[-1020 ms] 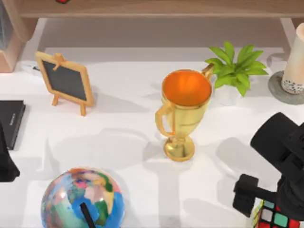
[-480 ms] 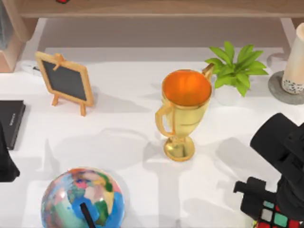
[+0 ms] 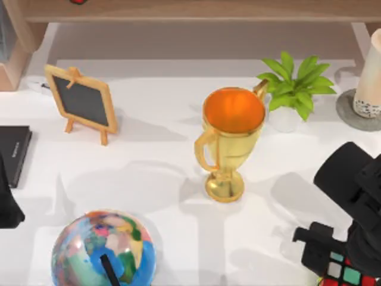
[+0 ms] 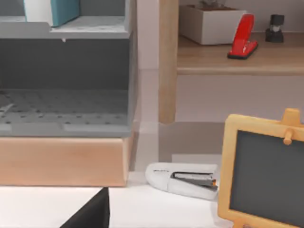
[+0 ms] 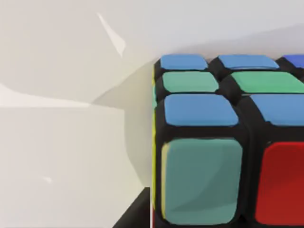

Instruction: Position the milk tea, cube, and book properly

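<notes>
Cube (image 3: 344,272) sits at the lower right corner of the top view, on the white table (image 3: 161,155), with red, teal and white stickers showing in its black frame. My right gripper (image 3: 324,253) is directly at it: the black body comes down from the right edge of the frame and its fingers reach the cube's upper left side, touching or all but touching it. Whether the fingers are clamped on the cube or merely alongside it, I cannot tell. In the right wrist view the cube (image 5: 223,142) stands very close, with blue, green, teal and red stickers, resting on the pale table surface.

Milk tea (image 3: 370,74) stands upright at the right edge of the top view, upper part of the frame, on a round grey coaster (image 3: 351,116), well apart from the cube. A potted green plant (image 3: 296,89) is just to its left, and a gold trophy (image 3: 229,143) stands near the centre of the frame.

My left arm is parked at the left edge of the top view, lower half; the state of its fingers cannot be told. Near it lies a flat black book (image 3: 13,152). A small chalkboard easel (image 3: 82,102) stands at upper left, and a globe (image 3: 102,250) at lower left.

In the left wrist view, the teal book (image 4: 64,10) stands on a grey shelf unit (image 4: 66,80) at the upper left of the frame. A white stapler (image 4: 183,179) lies lower centre, and a red stapler (image 4: 242,43) on the wooden shelf at upper right.
</notes>
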